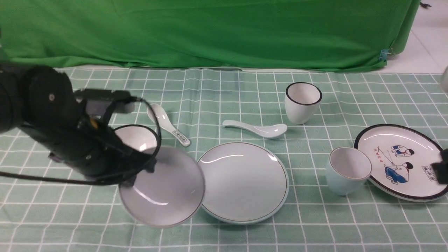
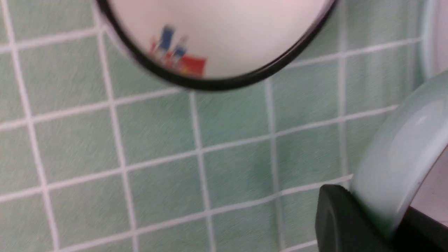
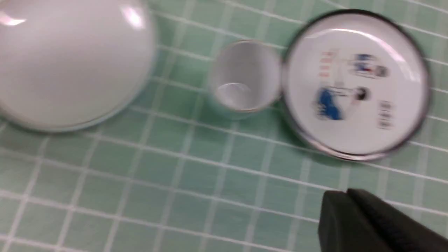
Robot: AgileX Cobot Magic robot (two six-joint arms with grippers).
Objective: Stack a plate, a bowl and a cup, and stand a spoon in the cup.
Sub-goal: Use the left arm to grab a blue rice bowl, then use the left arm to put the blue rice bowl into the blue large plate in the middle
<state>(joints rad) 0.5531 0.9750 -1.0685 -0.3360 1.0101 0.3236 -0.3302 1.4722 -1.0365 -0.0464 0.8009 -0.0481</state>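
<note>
My left gripper [image 1: 139, 170] is shut on the near-left rim of the pale blue-green bowl [image 1: 162, 187] and holds it tilted above the cloth, just left of the pale blue-green plate [image 1: 244, 182]. In the left wrist view the gripper [image 2: 378, 210] pinches the bowl's wall [image 2: 402, 150]. The pale cup [image 1: 348, 169] stands to the right of the plate. The pale spoon [image 1: 257, 128] lies behind the plate. My right gripper [image 1: 441, 169] is at the far right edge. In the right wrist view it [image 3: 344, 196] is shut and empty, apart from the cup [image 3: 245, 78] and plate [image 3: 70, 59].
A black-rimmed white bowl [image 1: 136, 138] sits right behind the held bowl, and it also shows in the left wrist view [image 2: 217, 38]. A white marked spoon [image 1: 168, 128] lies behind it. A black-rimmed white cup [image 1: 302, 101] stands at the back. A cartoon plate [image 1: 402, 161] touches the pale cup.
</note>
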